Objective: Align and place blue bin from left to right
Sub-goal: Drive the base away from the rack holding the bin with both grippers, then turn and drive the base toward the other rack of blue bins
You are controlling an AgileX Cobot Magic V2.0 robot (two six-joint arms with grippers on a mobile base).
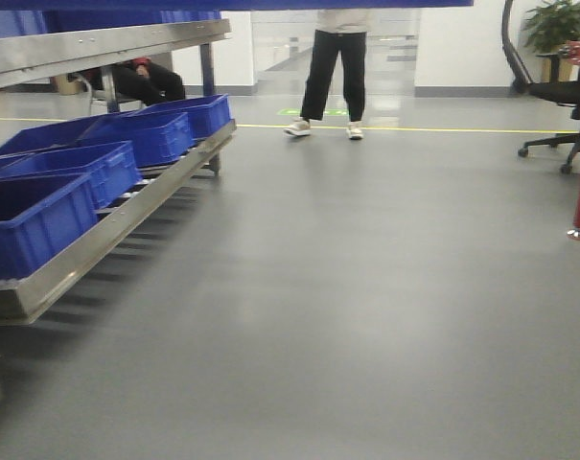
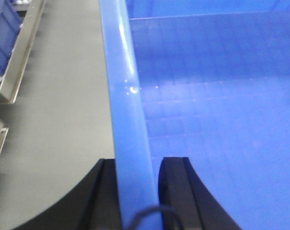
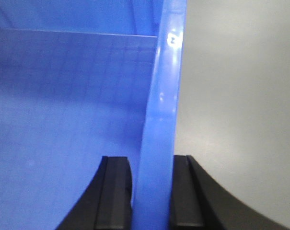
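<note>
Blue bin [image 2: 216, 120] hung right of the roller rack [image 1: 127, 216], opposite rims clamped by the left gripper [image 2: 136, 163] and right gripper [image 3: 152, 160]; lifted, but setting it down in line apparently lay ahead.

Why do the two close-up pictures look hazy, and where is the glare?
Left wrist view: the rim of the blue bin sits near the lens, soft, with white glints. Right wrist view: same softness, one bright glint high on the rim. Front view: sharper, pale sheen on the floor.
</note>
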